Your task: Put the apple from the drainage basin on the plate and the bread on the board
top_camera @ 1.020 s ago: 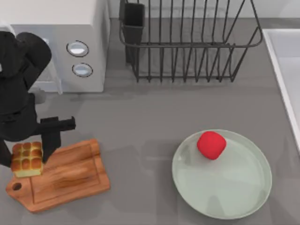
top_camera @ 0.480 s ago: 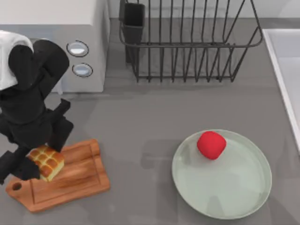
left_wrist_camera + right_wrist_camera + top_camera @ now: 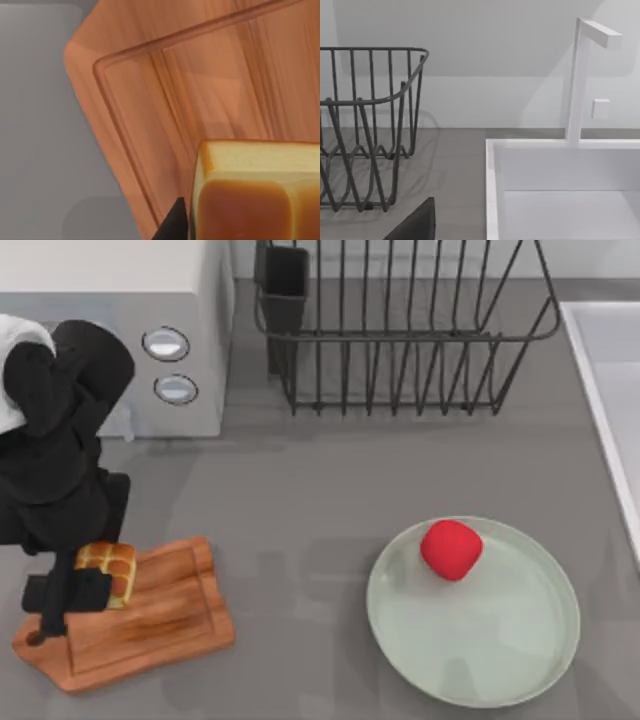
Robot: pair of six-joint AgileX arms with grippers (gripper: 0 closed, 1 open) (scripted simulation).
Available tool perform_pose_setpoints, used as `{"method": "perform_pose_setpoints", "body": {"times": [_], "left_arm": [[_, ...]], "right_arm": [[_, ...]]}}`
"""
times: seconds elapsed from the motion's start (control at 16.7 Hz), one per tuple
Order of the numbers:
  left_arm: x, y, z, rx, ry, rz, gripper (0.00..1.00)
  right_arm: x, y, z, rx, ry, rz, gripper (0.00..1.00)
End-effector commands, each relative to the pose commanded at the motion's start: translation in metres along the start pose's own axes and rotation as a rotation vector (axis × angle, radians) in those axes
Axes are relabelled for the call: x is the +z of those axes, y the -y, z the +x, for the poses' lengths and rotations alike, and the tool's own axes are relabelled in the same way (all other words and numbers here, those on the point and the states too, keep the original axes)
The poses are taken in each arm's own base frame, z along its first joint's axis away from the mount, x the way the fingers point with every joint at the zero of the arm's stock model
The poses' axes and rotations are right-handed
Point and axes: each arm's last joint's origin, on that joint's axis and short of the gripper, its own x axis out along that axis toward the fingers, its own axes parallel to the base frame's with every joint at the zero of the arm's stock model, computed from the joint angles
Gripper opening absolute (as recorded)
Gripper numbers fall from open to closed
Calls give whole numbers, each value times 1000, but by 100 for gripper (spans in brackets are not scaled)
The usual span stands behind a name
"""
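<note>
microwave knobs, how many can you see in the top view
2. Both sit on the front of the microwave at the table's left: one round knob and a second knob nearer the board. The left arm may hide more.

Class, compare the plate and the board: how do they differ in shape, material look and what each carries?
The plate is round, pale mint-green and glossy; the board is rectangular, brown wood with a groove border. The plate carries the apple; the board has the bread over it, at the left gripper. Both lie flat on the grey table.
</note>
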Motion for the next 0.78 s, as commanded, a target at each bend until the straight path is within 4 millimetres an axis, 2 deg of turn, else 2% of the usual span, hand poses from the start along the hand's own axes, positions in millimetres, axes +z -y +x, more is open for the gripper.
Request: {"method": "perform_pose_setpoints", "body": {"times": [0.48, 0.78], "left_arm": [[0, 1, 1, -3, -2, -24, 0], [0, 1, 13, -5, -3, -25, 0]], "right_arm": [[0, 0, 0, 0, 0, 0, 100], [0, 0, 0, 0, 0, 0, 100]]}}
